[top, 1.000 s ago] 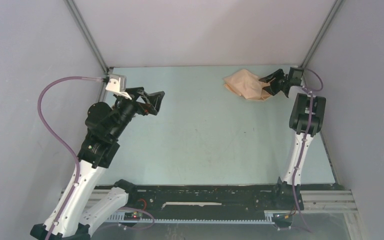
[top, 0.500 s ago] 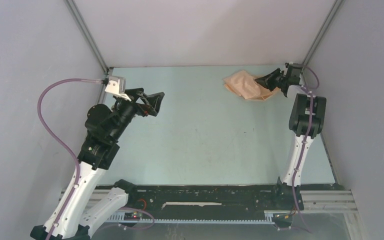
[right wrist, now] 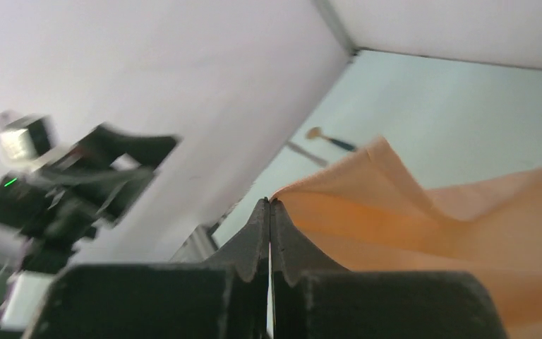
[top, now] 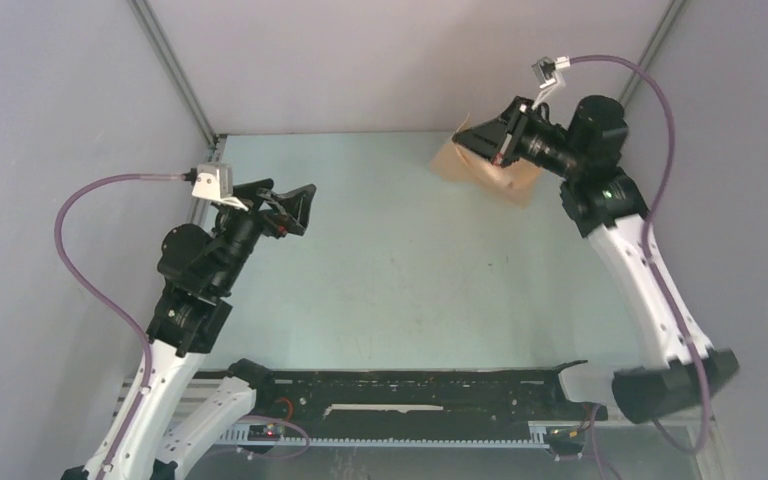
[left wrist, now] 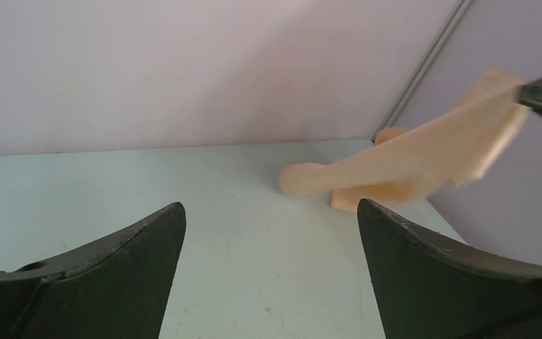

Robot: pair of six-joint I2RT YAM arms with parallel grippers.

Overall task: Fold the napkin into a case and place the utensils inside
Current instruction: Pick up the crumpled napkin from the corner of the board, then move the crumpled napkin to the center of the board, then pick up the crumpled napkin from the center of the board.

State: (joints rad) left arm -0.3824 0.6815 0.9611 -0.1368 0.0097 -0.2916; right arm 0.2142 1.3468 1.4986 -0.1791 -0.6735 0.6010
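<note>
Napkin [right wrist: 409,212] is limp, light, drapes: right fingers [right wrist: 254,236] pinch its edge, left fingers [left wrist: 134,247] spread wide, best take the hanging edge.

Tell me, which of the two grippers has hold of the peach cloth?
The right gripper: it is shut on a raised corner of the napkin. The left gripper stands wide open and empty, apart from the cloth.
</note>
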